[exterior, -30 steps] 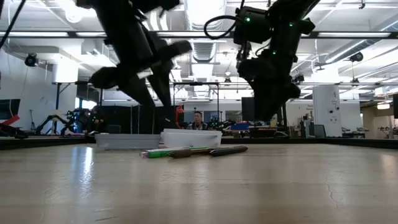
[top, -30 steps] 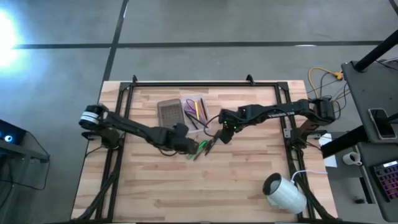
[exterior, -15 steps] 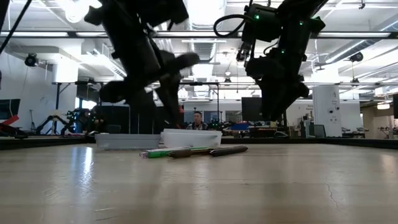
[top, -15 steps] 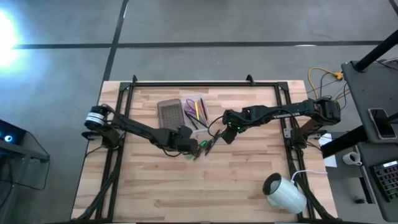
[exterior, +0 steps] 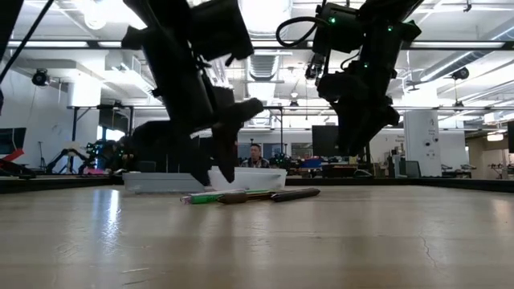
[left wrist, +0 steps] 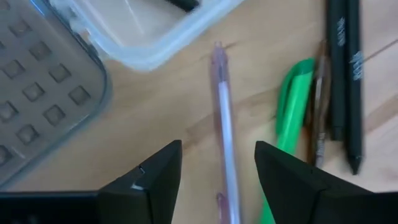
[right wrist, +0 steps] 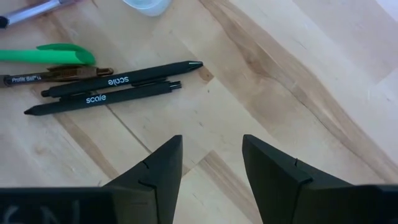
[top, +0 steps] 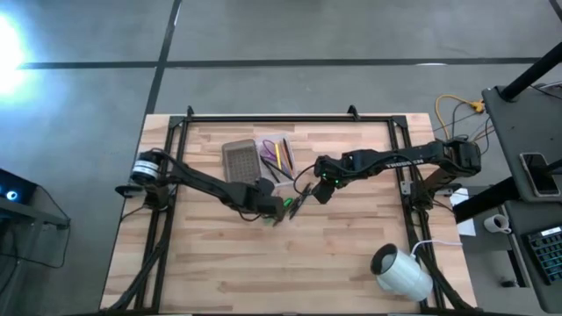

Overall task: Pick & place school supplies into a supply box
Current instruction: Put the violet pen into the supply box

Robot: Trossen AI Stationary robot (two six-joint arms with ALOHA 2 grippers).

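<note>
Two black pens (right wrist: 115,87), one green (right wrist: 46,55)

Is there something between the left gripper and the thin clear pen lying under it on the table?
Nothing visible. In the left wrist view, the left gripper is open, and the clear pen lies on bare wood in line with the gap between its fingers. The green pen lies beside it, apart.

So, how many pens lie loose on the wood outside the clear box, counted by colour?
black pens: 2
green pen: 1
brown pen: 1
clear pinkish pen: 1
Total: 5
</note>
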